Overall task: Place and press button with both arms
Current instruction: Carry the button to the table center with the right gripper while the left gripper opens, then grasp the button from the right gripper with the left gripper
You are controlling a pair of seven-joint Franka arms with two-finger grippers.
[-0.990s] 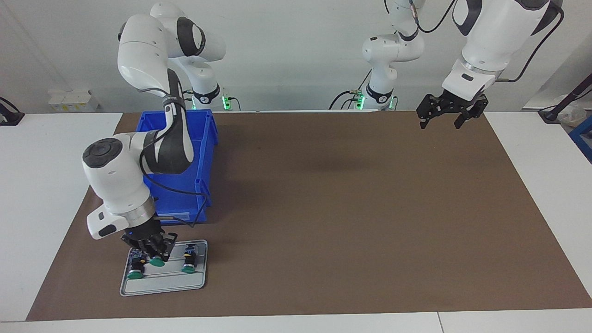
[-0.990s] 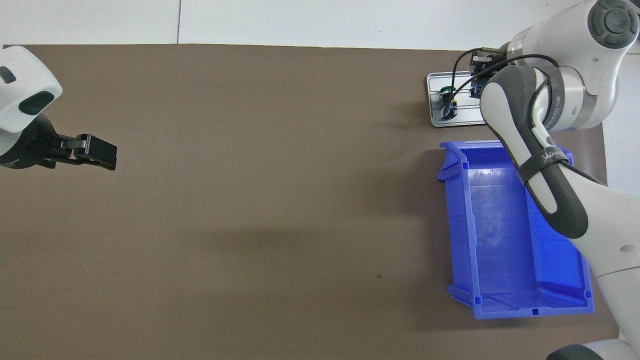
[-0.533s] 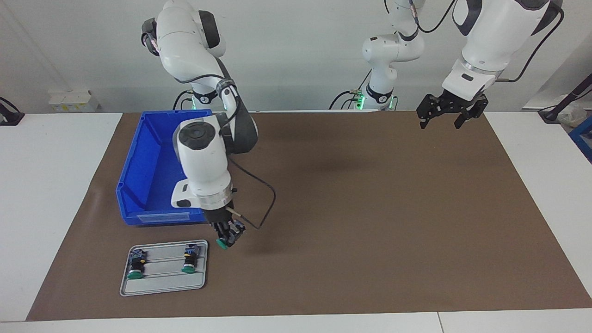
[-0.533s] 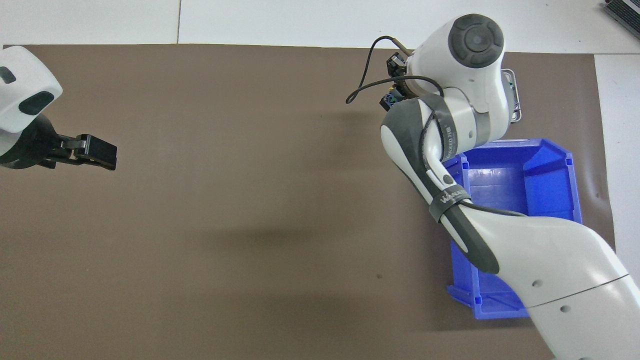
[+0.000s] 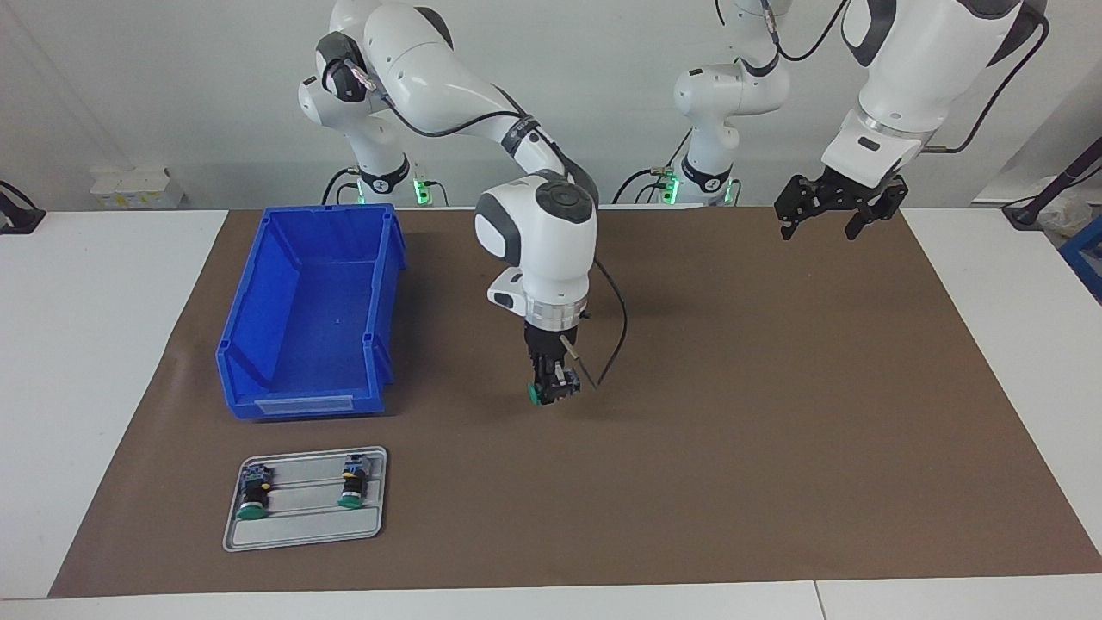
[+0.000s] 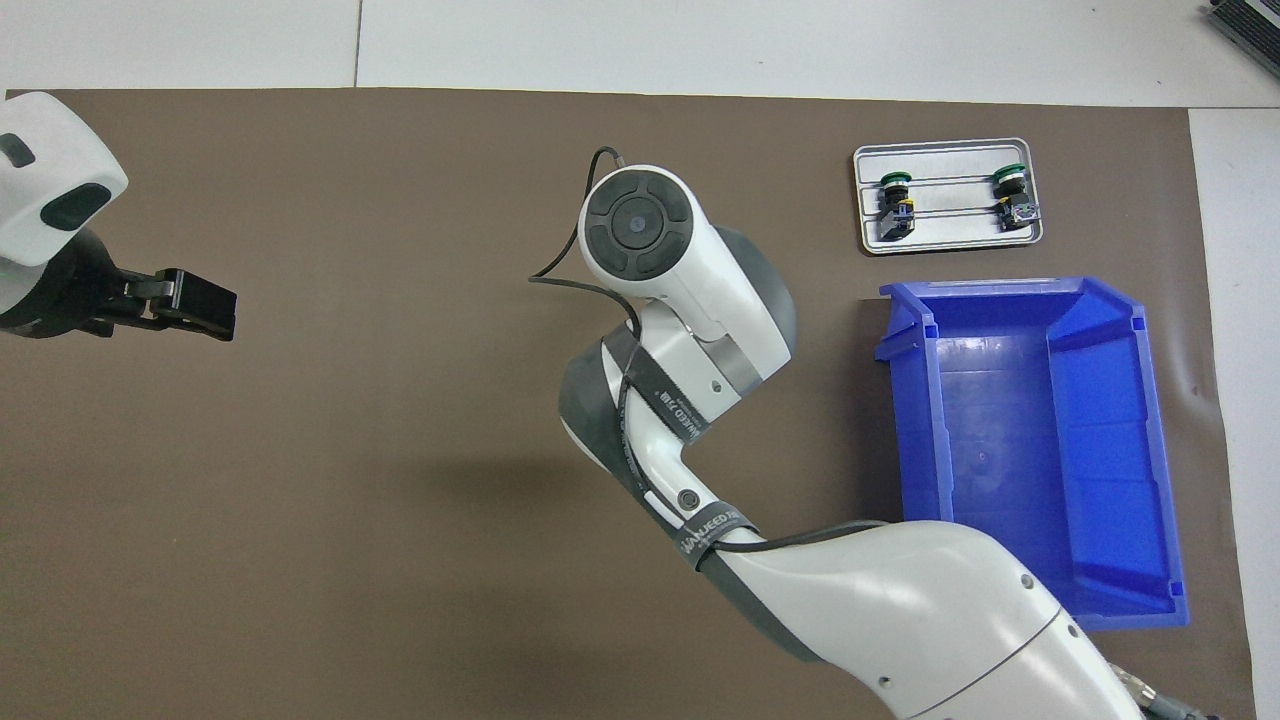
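Note:
My right gripper (image 5: 551, 387) is shut on a button (image 5: 536, 394), whose green cap points toward the tray's end of the table. It hangs low over the middle of the brown mat (image 5: 732, 413), without touching it. In the overhead view the right arm's wrist (image 6: 637, 222) hides this gripper and the button. Two more buttons (image 5: 252, 496) (image 5: 351, 486) lie on a grey tray (image 5: 301, 532), also seen from above as buttons (image 6: 895, 195) (image 6: 1012, 190) on the tray (image 6: 950, 236). My left gripper (image 5: 820, 226) (image 6: 190, 305) waits open and empty in the air over the middle of the mat's edge at its own end of the table.
An empty blue bin (image 5: 258, 297) (image 6: 1000, 430) stands on the mat at the right arm's end of the table, nearer to the robots than the tray. White tabletop (image 5: 86, 362) borders the mat.
The right arm lifted one button off the tray and carried it past the bin's front to the mat's middle. The left arm has not moved.

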